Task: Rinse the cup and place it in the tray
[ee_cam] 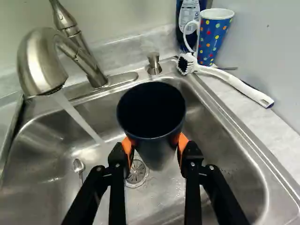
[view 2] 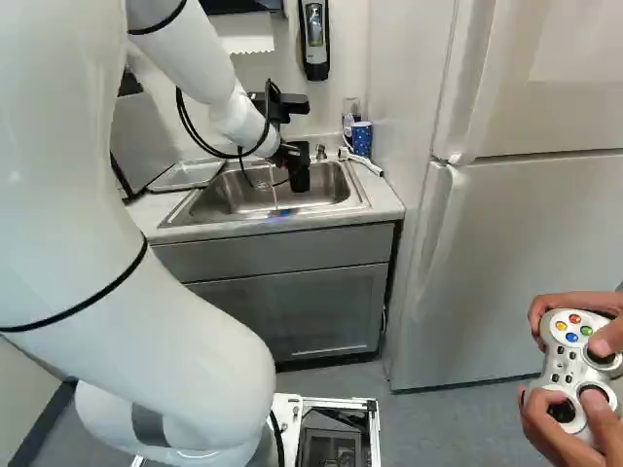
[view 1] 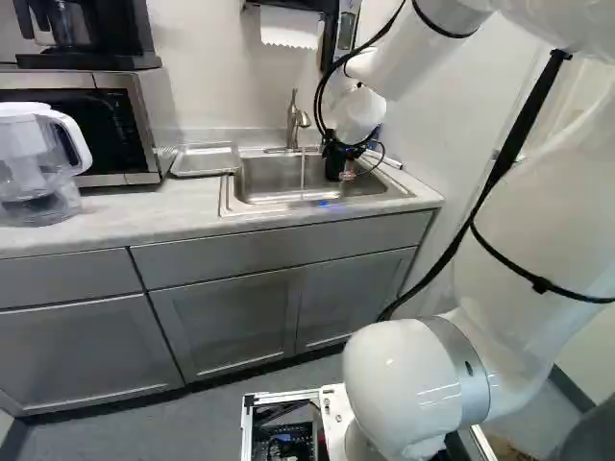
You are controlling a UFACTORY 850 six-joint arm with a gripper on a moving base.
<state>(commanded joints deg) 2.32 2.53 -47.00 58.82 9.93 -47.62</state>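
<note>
We have the dark cup gripped between the jaws, one orange pad pressing each side of its wall. Its mouth faces back toward the wrist camera, and we cannot make out whether there is any water inside. Below the jaws lies the sink, with the drain in its floor and a small spoon-like piece lying left of them.

The faucet stands ahead and to the left of the jaws, and its stream falls into the sink beside the cup, apart from it. We judge rinsing to be the step in hand, though we cannot tell whether the cup has had its turn under the water.

If it has not, the next move calls for carrying the cup left until the stream drops into its mouth, keeping the jaws clear of the spout. A tilt over the sink should then empty it. The metal tray sits on the counter, farther left of the jaws beyond the faucet; we take it as the place to set the cup down. That path needs enough lift to clear the sink's edge. The brush and spotted cup, ahead and right of the jaws, can be left alone.
</note>
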